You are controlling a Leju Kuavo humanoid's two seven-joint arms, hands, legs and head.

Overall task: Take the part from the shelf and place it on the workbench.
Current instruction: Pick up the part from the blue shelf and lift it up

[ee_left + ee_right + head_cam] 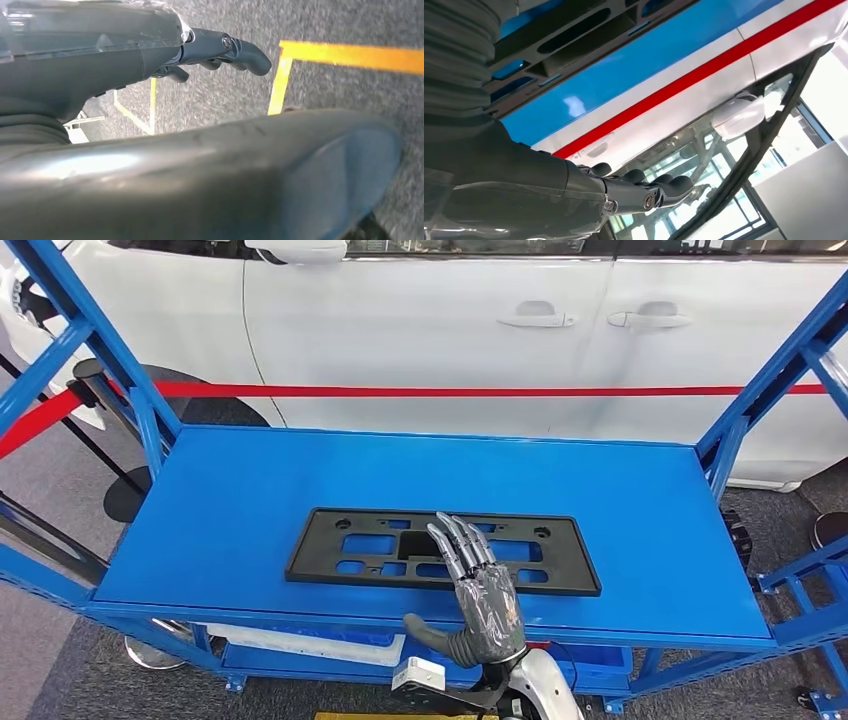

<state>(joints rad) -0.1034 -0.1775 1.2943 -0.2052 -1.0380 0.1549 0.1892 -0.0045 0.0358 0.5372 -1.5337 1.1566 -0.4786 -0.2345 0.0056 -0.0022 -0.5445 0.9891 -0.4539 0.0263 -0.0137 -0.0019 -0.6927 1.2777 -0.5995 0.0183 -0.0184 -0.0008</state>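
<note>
Reaching up from the near edge of the shelf, the right hand (478, 590) holds nothing: its fingers (458, 544) are straight and slightly apart, lying over the near middle of the part (350, 552), and the thumb sticks out sideways below the shelf's front lip. Whether the fingertips actually touch the part cannot be told.

The part, a flat black rectangular frame with cut-out slots, lies flat on the blue shelf (640, 530), near the front edge and roughly centred between the blue uprights.

In the left wrist view, the left hand (220, 50) hangs over grey carpet (345, 90) marked with yellow tape lines (350, 54), dark fingers loosely curled in and holding nothing.

Behind the shelf stands a white car (450, 350) with a red barrier strip (480, 392) across it.
</note>
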